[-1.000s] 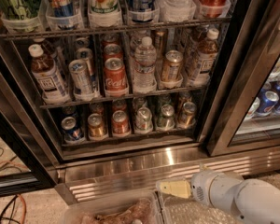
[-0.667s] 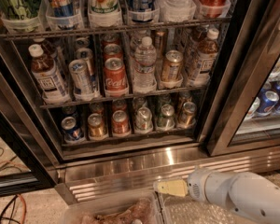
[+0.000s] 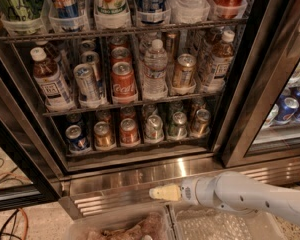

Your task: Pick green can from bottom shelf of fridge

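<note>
The green can [image 3: 178, 125] stands on the fridge's bottom shelf [image 3: 140, 147], second from the right in the front row. A paler silvery-white can [image 3: 153, 128] is on its left and a brown-gold can [image 3: 200, 122] on its right. The fridge [image 3: 140, 176] is open to view, with a ribbed steel base under the shelf. My gripper [image 3: 164, 193], cream-tipped on a white arm, reaches in from the lower right. It hovers in front of the steel base, below the shelf and slightly left of the green can, and holds nothing.
Blue [image 3: 78, 138], gold [image 3: 104, 135] and red [image 3: 129, 132] cans fill the shelf's left side. The rack above [image 3: 140, 103] holds bottles and tall cans. The adjoining cooler [image 3: 290, 109] at right shows blue cans. Clear plastic bins [image 3: 220, 227] sit below my arm. Cables [image 3: 7, 219] lie on the floor at left.
My gripper has moved left and down along the front of the steel base. The cans have not moved.
</note>
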Controlling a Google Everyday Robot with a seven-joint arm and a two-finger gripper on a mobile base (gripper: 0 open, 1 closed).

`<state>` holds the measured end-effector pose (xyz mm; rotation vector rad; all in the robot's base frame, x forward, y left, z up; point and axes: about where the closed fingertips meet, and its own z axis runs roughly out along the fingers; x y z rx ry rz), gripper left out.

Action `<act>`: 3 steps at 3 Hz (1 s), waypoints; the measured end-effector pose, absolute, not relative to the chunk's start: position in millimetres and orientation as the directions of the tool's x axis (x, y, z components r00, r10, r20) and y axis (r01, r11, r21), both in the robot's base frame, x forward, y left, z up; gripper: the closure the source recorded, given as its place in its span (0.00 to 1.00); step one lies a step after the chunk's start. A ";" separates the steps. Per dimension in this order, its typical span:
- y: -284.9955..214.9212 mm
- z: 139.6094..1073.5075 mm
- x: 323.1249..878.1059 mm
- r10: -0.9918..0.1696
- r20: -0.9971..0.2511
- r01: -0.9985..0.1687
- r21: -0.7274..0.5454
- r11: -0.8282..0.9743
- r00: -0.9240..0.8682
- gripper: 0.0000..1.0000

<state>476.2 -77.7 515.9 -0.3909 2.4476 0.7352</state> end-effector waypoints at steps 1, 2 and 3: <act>-65.1 528.6 487.9 -0.100 -0.673 -0.439 0.356 0.825 -0.733 0.00; -63.6 592.6 488.0 -0.034 -0.814 -0.413 0.257 0.874 -0.580 0.00; -61.1 589.7 487.8 -0.041 -0.806 -0.419 0.263 0.869 -0.591 0.00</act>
